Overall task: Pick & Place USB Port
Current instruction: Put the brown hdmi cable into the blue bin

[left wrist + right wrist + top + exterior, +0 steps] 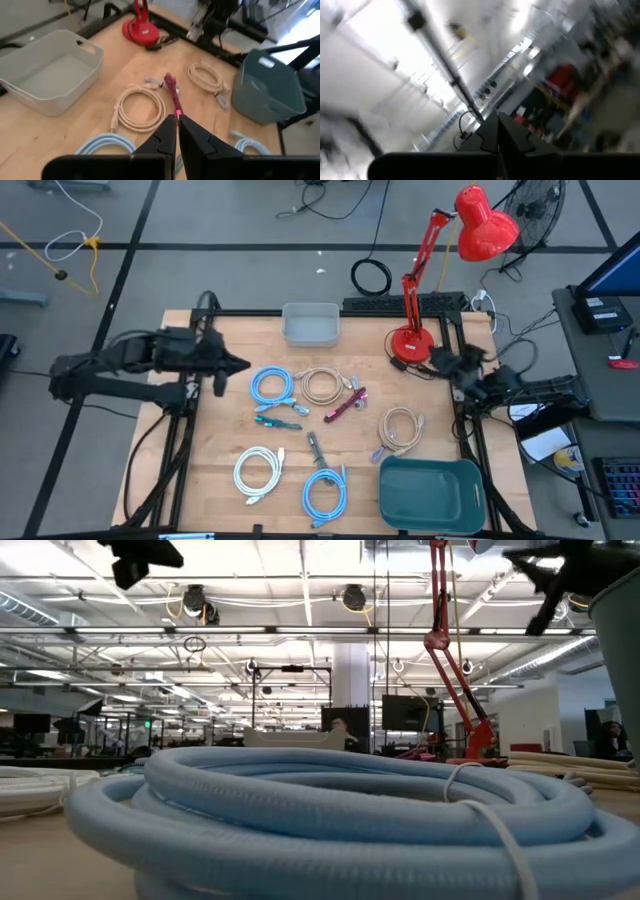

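Risks, largest first:
- Wooden table (220, 330) crowded with coils; any descent likely to drag a neighbouring loop along.
- Pale grey plastic bin (310, 325) at the far edge and dark teal plastic bin (432, 490) at the near right corner both open. Wrong-bin drop possible, since the destination cannot be read from the scene.
- Red desk lamp (412, 340) just beside the right arm; knock to its base probable on a careless swing.
- Left gripper (177, 117) pressed together, holding nothing, raised over the table's left side. Must spread before descent, or will push the piece aside.
- Thin magenta USB cable (345, 405), judged the task's piece, lying loose mid-table, one end touching the beige coiled cable (320, 385). Slender and flexible, so slip or partial pinch likely.

Surroundings and obstructions:
- Right gripper (497, 117) closed, empty, moving fast near the lamp.
- Light blue coiled cable (271, 387) between left gripper and magenta cable, in the direct path.
- Second beige coil (400, 430) near the teal bin; white coil (258, 472) and second blue coil (324, 492) at the near edge, well apart from the target.
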Controlling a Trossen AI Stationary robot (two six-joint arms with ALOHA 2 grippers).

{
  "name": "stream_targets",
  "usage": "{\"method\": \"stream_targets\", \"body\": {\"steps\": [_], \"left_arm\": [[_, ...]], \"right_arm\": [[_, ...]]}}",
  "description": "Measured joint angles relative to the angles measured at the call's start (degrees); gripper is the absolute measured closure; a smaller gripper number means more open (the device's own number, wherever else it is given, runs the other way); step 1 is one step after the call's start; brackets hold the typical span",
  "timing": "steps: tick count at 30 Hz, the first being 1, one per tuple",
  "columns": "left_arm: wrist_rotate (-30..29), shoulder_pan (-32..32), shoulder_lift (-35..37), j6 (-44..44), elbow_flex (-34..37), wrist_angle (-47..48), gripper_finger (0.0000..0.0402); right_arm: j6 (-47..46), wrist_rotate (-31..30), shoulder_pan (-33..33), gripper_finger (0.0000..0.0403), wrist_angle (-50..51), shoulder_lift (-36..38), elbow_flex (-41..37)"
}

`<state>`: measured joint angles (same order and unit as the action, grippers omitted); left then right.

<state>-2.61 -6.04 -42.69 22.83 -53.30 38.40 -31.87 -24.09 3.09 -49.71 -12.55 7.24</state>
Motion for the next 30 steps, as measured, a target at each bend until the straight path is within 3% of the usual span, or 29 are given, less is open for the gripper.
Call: {"method": "stream_targets", "body": {"steps": [2, 5, 9, 14, 20, 30], "left_arm": [[0.2, 0.0, -1.5, -0.1, 0.0, 0.1, 0.0380], [0.2, -0.7, -2.7, -0.8, 0.0, 1.3, 0.0380], [0.7, -2.4, -3.1, -1.4, -0.1, 4.3, 0.0380], [1.6, -4.1, -2.7, -1.3, -0.1, 6.9, 0.0380], [1.7, -4.4, -2.6, -1.2, -0.1, 6.9, 0.0380], [2.7, -4.4, -2.6, -0.2, -0.1, 6.8, 0.0380]], "right_arm": [[11.8, 2.3, 0.0, 0.0403, 0.5, -2.0, 7.3], [23.1, 6.0, 0.0, 0.0403, 17.0, -8.0, 21.4], [27.0, 9.5, 0.1, 0.0399, 45.2, -23.3, 40.2], [28.2, 19.6, 0.1, 0.0385, 58.4, -41.7, 56.3], [29.2, 25.8, 0.0, 0.0370, 71.2, -55.1, 63.7], [36.9, 22.5, 0.7, 0.0333, 93.1, -62.3, 64.0]]}}
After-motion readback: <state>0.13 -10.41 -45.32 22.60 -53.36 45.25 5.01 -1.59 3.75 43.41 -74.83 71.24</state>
